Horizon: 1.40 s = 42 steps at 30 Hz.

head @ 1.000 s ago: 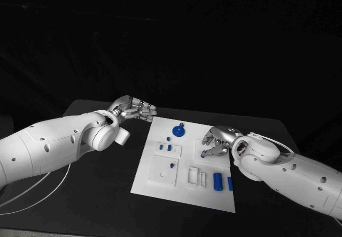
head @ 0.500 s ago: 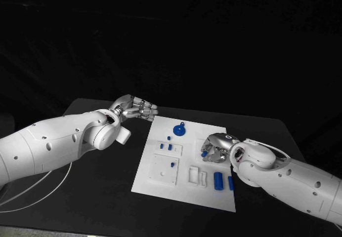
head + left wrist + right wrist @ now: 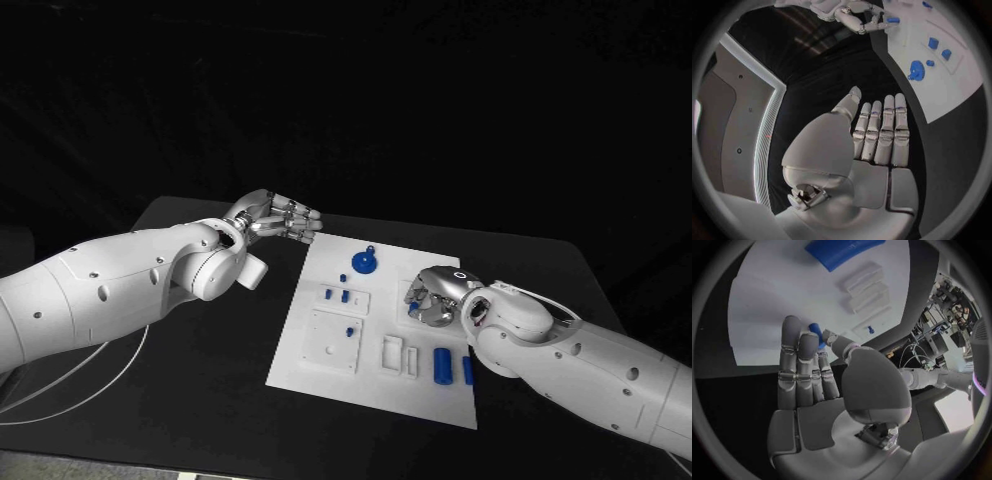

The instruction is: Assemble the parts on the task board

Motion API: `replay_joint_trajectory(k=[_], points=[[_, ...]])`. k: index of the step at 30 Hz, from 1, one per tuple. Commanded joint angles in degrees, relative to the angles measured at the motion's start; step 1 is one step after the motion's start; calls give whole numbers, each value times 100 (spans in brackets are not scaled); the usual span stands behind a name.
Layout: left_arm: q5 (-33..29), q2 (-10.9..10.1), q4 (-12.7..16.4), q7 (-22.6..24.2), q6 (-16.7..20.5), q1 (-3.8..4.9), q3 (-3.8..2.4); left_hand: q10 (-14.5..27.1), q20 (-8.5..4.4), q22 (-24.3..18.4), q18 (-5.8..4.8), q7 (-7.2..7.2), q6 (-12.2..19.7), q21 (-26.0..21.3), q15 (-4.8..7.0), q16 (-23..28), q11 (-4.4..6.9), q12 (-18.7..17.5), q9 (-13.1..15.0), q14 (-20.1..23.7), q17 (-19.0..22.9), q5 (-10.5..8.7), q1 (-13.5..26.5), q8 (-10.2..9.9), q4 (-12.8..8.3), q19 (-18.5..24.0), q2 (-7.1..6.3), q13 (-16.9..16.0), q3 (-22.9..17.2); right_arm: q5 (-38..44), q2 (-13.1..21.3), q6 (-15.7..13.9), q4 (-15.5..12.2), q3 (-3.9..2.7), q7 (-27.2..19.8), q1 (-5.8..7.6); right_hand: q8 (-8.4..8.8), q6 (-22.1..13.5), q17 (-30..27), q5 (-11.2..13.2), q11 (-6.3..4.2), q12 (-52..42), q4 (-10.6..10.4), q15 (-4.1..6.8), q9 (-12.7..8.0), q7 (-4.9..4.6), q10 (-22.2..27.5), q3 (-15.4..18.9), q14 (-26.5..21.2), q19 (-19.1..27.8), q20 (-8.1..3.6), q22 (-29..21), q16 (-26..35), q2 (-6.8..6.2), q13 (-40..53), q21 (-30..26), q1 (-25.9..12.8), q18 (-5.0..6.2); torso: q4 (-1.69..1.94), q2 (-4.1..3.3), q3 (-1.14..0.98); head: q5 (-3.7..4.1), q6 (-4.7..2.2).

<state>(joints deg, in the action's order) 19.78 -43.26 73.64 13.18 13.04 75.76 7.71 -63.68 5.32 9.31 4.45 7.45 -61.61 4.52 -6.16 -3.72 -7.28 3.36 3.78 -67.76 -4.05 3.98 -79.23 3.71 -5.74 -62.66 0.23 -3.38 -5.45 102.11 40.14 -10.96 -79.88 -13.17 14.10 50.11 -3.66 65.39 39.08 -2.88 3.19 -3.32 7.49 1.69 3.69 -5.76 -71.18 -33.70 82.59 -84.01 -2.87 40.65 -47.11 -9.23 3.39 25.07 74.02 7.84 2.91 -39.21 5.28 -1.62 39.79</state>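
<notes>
The white task board [image 3: 335, 368] lies in the middle of the black table. My right hand [image 3: 431, 298] hovers over the board's right-middle part and pinches a small blue part [image 3: 816, 333] between thumb and fingers [image 3: 797, 347]. On the board there is a round blue piece [image 3: 362, 263] near the far edge, four small blue pegs [image 3: 336, 296], and two blue cylinders [image 3: 441, 363] near the front right. My left hand [image 3: 274, 218] hangs beyond the board's far left corner, its fingers [image 3: 887, 131] stretched out and holding nothing.
White raised blocks with slots [image 3: 391, 356] stand on the board beside the cylinders. A white cable [image 3: 80, 400] curves over the table at the left. Bare black table [image 3: 188, 380] lies left of the board.
My right hand has turned and shifted slightly over the board, still pinching the small blue part. The left hand has barely moved.
</notes>
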Motion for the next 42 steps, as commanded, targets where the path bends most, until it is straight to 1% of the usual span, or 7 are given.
replay_joint_trajectory(k=[1,8,20,24,33,36,42], points=[[-22,13,7,68,-81,2,-4,22,19,-5,8,5,-18,20,-30,2,-21,4,-2,23,-7,7,-36,-5,31,-21,21,3,-10,143,-26,-192,2,4,-15,-15,-57,181,19,12,-56,-58,49,80,20,9,-189,-91,-12,-204,-83,25,-40,124,10,46,76,-5,-7,2,-3,11,16],[-19,10,3,61,-83,2,-4,24,20,-10,8,3,-20,21,-30,2,-21,3,-1,24,-7,11,-34,-4,37,-22,29,3,-11,320,-19,-340,-17,4,25,-27,-15,668,56,13,-200,-37,231,186,32,122,-696,-374,-26,-149,-198,164,-38,244,21,141,55,-91,1,7,-6,25,24],[-15,0,0,57,-80,2,-4,24,18,-14,10,3,-19,23,-28,2,-21,4,-1,22,-8,17,-43,-3,39,-23,40,3,-21,300,49,-386,-146,-32,33,-46,-3,760,130,13,-225,-30,368,214,29,146,-783,-440,-10,-101,-240,367,-10,265,19,187,-39,-123,-12,9,0,12,31],[-14,1,-4,59,-76,2,-5,24,18,-14,10,3,-19,23,-28,2,-21,4,-1,22,-8,17,-43,-3,39,-23,40,3,-21,-19,90,-288,-201,-210,7,-48,-3,767,133,13,-226,-28,366,216,31,147,-778,-428,-10,-91,-241,382,6,271,18,169,-55,-126,1,7,0,20,13],[-14,-2,-18,67,-63,2,-5,24,18,-14,10,3,-19,23,-28,2,-21,4,-1,22,-8,17,-43,-3,39,-23,40,3,-21,-786,225,-118,-537,-742,-54,-48,-4,759,143,12,-224,-28,402,237,32,144,-768,-385,-7,-109,-260,408,45,317,18,114,-78,-122,-2,11,2,-33,22],[-14,-1,-18,71,-56,2,-5,24,18,-14,10,3,-19,23,-28,2,-21,4,-1,22,-8,17,-43,-3,39,-23,40,3,-21,-880,227,-87,-660,-813,-90,-48,-4,759,143,12,-224,-28,402,237,32,144,-768,-385,-7,-109,-260,408,45,317,18,114,-78,-122,-1,5,-2,-48,25],[-14,9,-18,85,-36,2,-5,24,18,-14,10,3,-19,23,-28,2,-21,4,-1,22,-8,17,-43,-3,39,-23,40,3,-21,-760,34,-34,-799,-835,-169,-48,-2,746,158,11,-220,-28,431,236,33,140,-756,-362,-5,-121,-260,440,62,347,18,72,-88,-125,-8,7,1,-103,21]])
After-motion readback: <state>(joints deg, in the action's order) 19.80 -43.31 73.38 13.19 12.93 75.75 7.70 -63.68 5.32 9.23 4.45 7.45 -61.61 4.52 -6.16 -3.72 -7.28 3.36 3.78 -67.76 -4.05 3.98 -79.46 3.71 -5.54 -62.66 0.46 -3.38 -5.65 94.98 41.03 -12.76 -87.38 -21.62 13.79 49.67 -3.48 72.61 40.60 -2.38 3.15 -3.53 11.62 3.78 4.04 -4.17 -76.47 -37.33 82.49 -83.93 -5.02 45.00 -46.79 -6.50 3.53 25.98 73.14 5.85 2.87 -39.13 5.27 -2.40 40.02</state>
